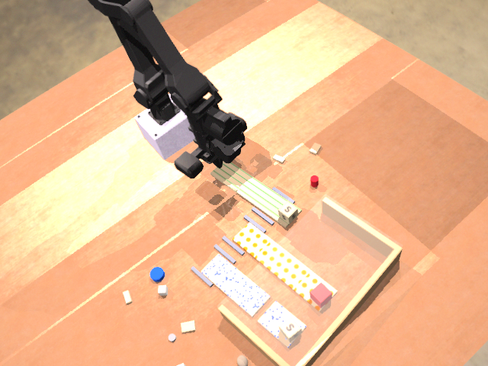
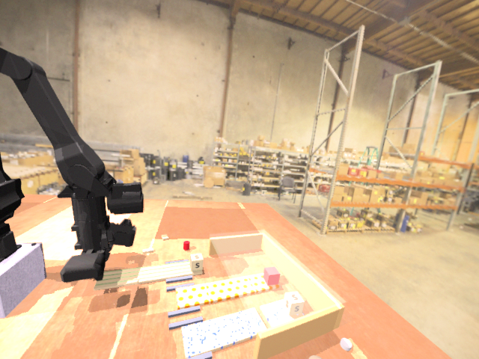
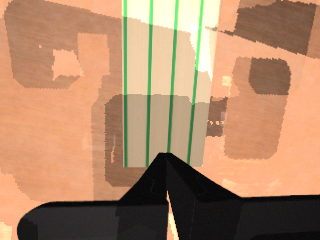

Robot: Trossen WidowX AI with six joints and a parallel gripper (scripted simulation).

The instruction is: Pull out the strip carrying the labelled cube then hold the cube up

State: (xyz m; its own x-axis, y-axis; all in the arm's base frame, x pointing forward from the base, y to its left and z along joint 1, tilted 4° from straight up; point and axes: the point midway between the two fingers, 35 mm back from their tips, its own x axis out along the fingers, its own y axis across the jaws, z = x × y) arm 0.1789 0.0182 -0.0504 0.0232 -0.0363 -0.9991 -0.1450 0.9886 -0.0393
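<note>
A white strip with green lines lies in one piece on the table. On its far end stands a beige cube marked S, just outside the open side of the walled tray. My gripper is low at the strip's near end, with its fingertips shut on that edge. A blue-speckled strip lies in two pieces and carries another S cube. A yellow-dotted strip carries a pink cube.
Short grey bars lie beside the strips' near ends. A red cylinder stands beyond the green strip. A blue disc and small loose blocks lie at the front left. The arm's pale base block stands behind my gripper.
</note>
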